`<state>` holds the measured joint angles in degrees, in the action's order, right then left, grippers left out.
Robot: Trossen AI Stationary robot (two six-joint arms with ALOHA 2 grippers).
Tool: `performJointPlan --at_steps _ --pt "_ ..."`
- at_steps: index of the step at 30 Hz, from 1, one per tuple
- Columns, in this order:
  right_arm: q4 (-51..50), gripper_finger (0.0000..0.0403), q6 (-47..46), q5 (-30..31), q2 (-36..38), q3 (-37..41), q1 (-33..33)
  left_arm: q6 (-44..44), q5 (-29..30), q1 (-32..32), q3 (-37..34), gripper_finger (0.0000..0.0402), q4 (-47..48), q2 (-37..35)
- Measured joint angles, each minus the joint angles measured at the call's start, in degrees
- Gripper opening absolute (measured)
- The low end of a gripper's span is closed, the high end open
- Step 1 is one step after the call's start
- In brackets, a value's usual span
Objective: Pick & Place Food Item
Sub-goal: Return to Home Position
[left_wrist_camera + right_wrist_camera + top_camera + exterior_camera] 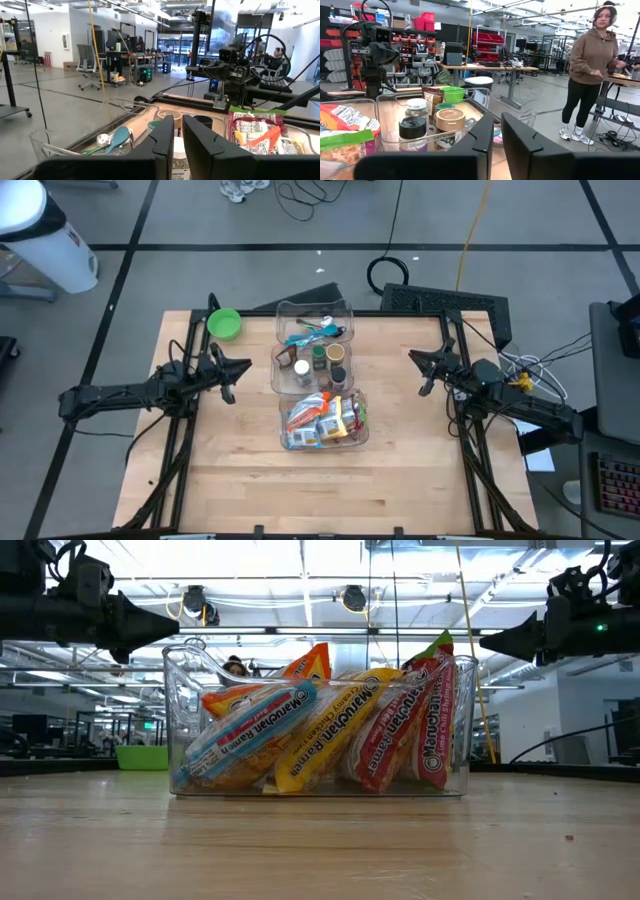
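The left arm [115, 395] and right arm [535, 410] are matte black with boxy links. The left tool [178, 120] ends in two flat, wedge-shaped black fingers, as does the right tool [498, 118]. Just behind the right tool sits a small yellow fitting [520, 381].

We see a green bowl [224, 324] on the wooden table [250, 480], near its corner at the high view's upper left. On the grey floor beyond lie black cables [310, 195] and a yellow cable [472, 230]. A keyboard [618, 485] shows at the right edge. Out in the room, a person [590, 65] in a brown hoodie stands beside a desk.
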<state>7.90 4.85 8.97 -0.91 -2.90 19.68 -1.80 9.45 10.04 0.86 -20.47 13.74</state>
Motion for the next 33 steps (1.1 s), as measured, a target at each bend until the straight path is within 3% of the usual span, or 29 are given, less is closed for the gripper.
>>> performJointPlan --at_steps 11,33 --pt "0.42 0.0024 0.4 -0.01 -0.02 0.0 0.0 -3.98 -0.02 0.0 0.0 0.0042 0.07 0.02" --pt "0.52 0.0023 0.36 -0.02 0.76 0.0 -0.31 -2.45 -0.07 0.0 0.04 0.004 0.07 0.02"
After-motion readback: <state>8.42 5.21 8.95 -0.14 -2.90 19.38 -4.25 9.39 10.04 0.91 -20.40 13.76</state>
